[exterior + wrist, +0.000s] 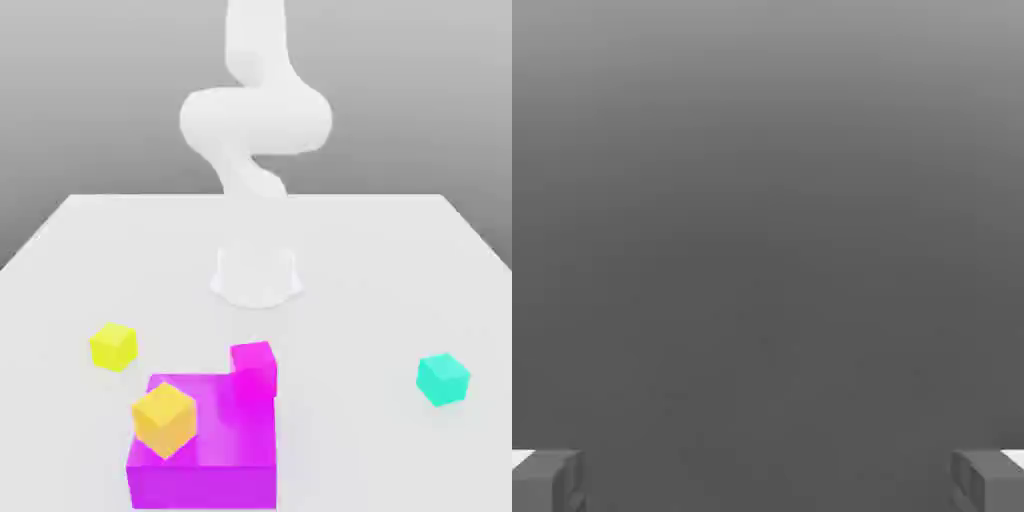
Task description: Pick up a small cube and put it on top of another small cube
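Observation:
The small teal cube [443,379] rests on the white table [380,260] toward the exterior view's right, near the front. A yellow cube [113,346] lies on the table toward the exterior view's left. An orange cube [164,418] sits on top of a large magenta block [205,455]. The white arm [255,120] rises from its base [256,275] at the table's middle and bends upward out of the picture. In the hand view my gripper [768,480] is open, its two grey fingertips [547,480] far apart with nothing between them, facing a plain grey background.
A small magenta cube [254,366] stands at the back corner of the large magenta block, at the front centre of the table. The table's side edges run diagonally at both sides of the exterior view.

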Robot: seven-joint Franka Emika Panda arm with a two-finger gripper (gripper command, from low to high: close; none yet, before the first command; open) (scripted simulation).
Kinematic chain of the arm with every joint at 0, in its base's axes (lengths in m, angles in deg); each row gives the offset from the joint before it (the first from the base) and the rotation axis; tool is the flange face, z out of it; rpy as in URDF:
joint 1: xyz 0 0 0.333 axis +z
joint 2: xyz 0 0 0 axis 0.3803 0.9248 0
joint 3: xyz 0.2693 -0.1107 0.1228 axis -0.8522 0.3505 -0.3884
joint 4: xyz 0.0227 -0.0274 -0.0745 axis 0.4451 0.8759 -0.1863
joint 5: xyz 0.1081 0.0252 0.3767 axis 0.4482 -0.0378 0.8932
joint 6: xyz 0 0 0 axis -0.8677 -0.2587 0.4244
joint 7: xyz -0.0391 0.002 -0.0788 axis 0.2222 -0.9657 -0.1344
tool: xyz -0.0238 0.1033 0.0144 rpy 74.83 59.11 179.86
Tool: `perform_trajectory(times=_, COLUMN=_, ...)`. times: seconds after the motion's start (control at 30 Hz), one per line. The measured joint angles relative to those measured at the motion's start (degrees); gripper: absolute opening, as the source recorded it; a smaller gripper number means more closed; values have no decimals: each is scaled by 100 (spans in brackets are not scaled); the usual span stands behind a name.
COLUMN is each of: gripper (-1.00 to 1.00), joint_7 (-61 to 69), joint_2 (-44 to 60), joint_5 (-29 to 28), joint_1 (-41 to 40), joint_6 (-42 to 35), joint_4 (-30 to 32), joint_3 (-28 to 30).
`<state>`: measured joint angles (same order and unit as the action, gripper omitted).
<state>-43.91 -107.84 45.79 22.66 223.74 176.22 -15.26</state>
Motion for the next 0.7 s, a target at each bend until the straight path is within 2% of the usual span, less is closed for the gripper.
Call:
perform_trajectory(times=0.43, gripper=0, joint_7=-1630, joint_2=2725, joint_5=-493, joint_1=346, joint_6=1525, joint_4=1241, joint_3=-1826)
perform_trajectory(times=0.7, gripper=0, joint_7=-2700, joint_2=4400, joint_5=-907, joint_1=1090, joint_6=2443, joint_4=1991, joint_3=-2473)
